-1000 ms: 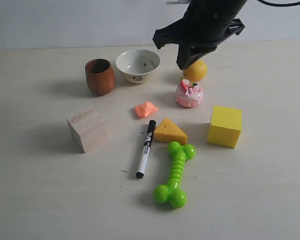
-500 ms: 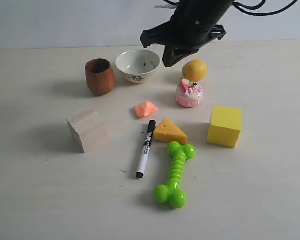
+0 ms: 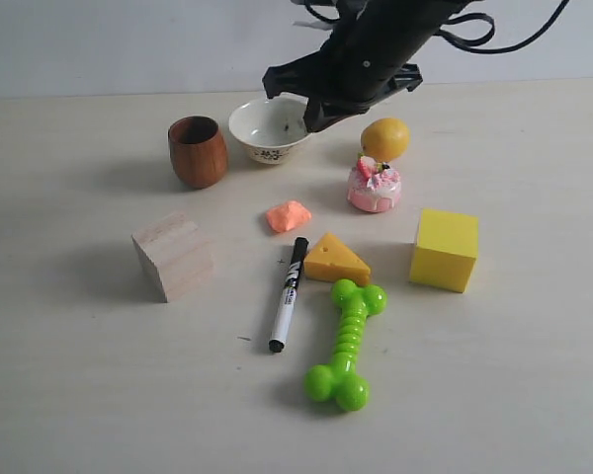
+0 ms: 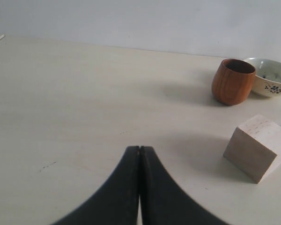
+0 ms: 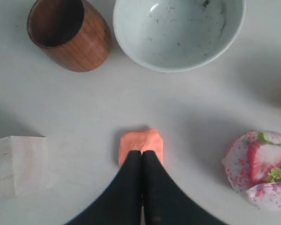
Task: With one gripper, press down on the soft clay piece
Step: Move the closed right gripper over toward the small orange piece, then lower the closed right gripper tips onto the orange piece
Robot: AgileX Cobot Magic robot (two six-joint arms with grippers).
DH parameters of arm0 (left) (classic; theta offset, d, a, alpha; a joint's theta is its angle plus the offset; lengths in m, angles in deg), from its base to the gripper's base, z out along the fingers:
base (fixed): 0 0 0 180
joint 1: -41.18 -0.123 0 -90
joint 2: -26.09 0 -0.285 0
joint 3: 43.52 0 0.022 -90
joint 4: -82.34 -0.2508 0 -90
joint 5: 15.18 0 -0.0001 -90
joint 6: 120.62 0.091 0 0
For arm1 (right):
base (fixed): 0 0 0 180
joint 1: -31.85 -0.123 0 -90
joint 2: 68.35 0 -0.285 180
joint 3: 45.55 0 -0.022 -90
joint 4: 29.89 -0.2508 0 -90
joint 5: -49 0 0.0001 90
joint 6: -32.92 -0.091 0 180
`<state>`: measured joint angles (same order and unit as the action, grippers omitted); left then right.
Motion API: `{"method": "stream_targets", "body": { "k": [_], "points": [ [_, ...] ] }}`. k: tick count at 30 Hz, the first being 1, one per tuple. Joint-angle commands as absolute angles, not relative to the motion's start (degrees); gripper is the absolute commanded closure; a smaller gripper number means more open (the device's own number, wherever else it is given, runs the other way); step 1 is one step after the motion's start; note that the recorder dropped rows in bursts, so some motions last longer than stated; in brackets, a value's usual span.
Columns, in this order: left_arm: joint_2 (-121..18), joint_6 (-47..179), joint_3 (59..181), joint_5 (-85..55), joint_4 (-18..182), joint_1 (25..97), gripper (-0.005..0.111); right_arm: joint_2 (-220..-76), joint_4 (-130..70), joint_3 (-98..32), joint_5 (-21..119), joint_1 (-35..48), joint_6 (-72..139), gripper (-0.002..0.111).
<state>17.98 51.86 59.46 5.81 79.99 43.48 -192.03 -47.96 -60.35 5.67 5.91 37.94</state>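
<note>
The soft clay piece [image 3: 288, 215] is a small salmon-orange lump lying on the table between the bowl and the marker. My right gripper [image 3: 311, 117] hangs well above the table near the bowl, behind the clay, its black fingers pressed together and empty. In the right wrist view the shut gripper [image 5: 141, 153] lines up over the near edge of the clay [image 5: 141, 140]; contact cannot be told there. My left gripper [image 4: 139, 149] is shut and empty over bare table, and it does not show in the exterior view.
A wooden cup [image 3: 198, 150] and a white bowl [image 3: 273, 126] stand behind the clay. Right of it are a lemon [image 3: 386, 138] and a pink cake toy [image 3: 374, 186]. In front lie a marker [image 3: 289, 293], cheese wedge [image 3: 335, 259], green bone [image 3: 348, 343], yellow cube [image 3: 444, 249] and wooden block [image 3: 173, 255].
My right arm has swung to the left, from above the lemon to beside the bowl. Nothing on the table has moved.
</note>
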Motion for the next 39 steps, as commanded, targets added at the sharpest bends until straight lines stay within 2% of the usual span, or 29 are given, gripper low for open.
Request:
{"method": "stream_targets", "body": {
  "k": [1,9,16,24,39],
  "points": [
    [18.30,51.78,59.27,5.47,80.20,43.91,0.107,-194.63,-48.01,-60.73,6.78,5.83,39.00,0.108],
    [18.30,51.78,59.27,5.47,80.20,43.91,0.107,-198.89,-46.27,-62.49,3.58,5.83,38.90,0.108],
    [18.30,51.78,59.27,5.47,80.20,43.91,0.107,-202.27,-44.98,-73.50,-5.86,5.29,37.31,0.108],
    [18.30,51.78,59.27,5.47,80.20,43.91,0.107,-208.21,-29.38,-79.06,-13.83,-0.38,29.97,0.108],
    [18.30,51.78,59.27,5.47,80.20,43.91,0.107,-212.20,-34.36,-84.10,-14.05,-0.82,29.86,0.108]
  ]
}}
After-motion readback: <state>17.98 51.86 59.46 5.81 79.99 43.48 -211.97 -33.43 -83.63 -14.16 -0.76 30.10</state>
